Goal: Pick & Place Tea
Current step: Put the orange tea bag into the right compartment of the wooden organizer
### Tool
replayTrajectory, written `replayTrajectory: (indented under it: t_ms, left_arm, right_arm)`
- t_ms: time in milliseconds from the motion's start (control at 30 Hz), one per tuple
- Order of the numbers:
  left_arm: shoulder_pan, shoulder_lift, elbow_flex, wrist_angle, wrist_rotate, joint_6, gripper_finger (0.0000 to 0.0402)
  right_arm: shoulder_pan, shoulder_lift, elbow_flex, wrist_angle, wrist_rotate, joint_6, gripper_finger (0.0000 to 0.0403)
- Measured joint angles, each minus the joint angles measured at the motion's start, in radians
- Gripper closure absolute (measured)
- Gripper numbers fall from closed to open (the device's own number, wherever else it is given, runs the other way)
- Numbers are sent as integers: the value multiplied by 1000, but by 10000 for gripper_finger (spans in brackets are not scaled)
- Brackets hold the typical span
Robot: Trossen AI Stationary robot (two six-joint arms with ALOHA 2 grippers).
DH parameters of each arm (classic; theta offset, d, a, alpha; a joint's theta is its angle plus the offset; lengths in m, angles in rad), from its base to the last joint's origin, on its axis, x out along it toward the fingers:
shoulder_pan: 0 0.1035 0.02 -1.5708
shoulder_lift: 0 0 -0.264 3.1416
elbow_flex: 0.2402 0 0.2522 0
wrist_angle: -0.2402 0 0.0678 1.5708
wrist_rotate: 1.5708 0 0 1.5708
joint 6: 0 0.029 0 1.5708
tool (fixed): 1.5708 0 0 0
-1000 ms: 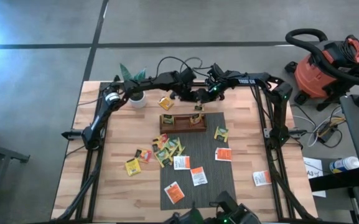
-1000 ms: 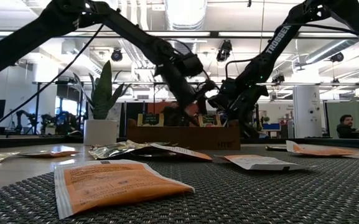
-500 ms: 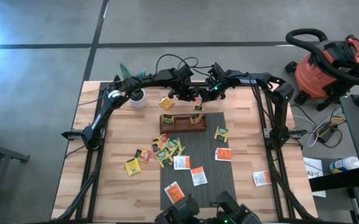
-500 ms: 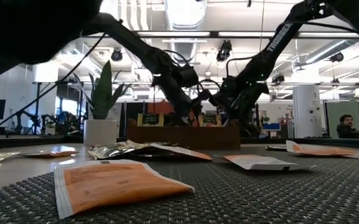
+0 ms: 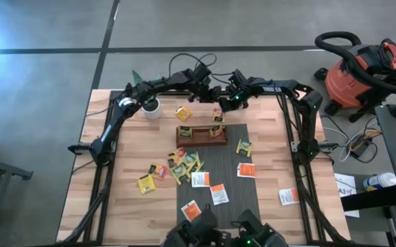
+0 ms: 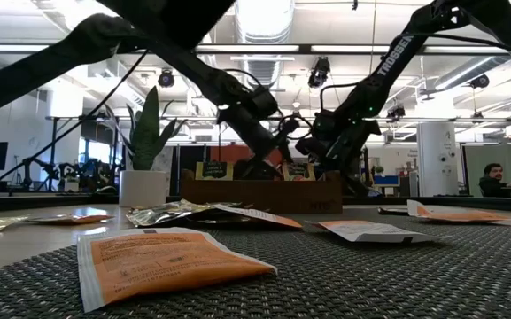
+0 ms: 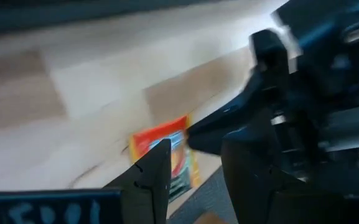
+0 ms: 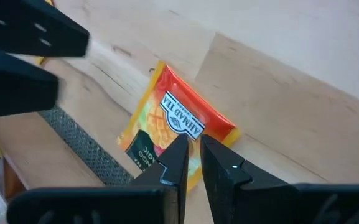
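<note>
Your right gripper [image 8: 190, 163] is above the far side of the table, just beyond the wooden tray [image 5: 201, 135], with its fingers nearly closed on the edge of an orange-and-yellow tea sachet [image 8: 176, 130] (the label faces the wrist camera). In the high view that sachet [image 5: 217, 114] rests on the table between the gripper and the tray. Your left gripper [image 7: 191, 165] sits close beside it, fingers spread apart and holding nothing; its own camera sees the same sachet [image 7: 174, 155] just past its fingertips.

One more yellow sachet [image 5: 182, 113] lies on the bare wood beyond the tray. Two tea sachets are in the tray; the others are scattered on the near side, some on the grey mat [image 5: 230, 206], some on the wooden tabletop [image 5: 129, 206], and one white-and-orange sachet [image 5: 289, 197] lies well apart near the right edge
</note>
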Motion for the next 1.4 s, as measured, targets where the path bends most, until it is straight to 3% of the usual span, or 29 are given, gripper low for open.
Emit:
replayTrajectory:
  t_ms: [533,800,933,1100,1267,1400]
  left_arm:
    - [-20,-41,10,-97,22,55,267]
    - [-68,-80,11,-77,19,123,267]
    - [-95,-101,11,-47,19,158,267]
    - [-124,-104,11,-48,17,194,267]
    - [-153,-131,11,-61,6,262,267]
    - [-169,-159,11,-62,-63,317,267]
  right_arm:
    - [-30,-28,1,-188,232,-171,360]
    - [-38,-128,-4,-377,548,-256,360]
    - [-42,-132,-44,-480,551,-265,360]
    - [-29,-167,-146,-438,546,-224,360]
    - [-1,-351,-233,-309,539,-93,360]
    - [-10,-449,-256,-200,531,-68,360]
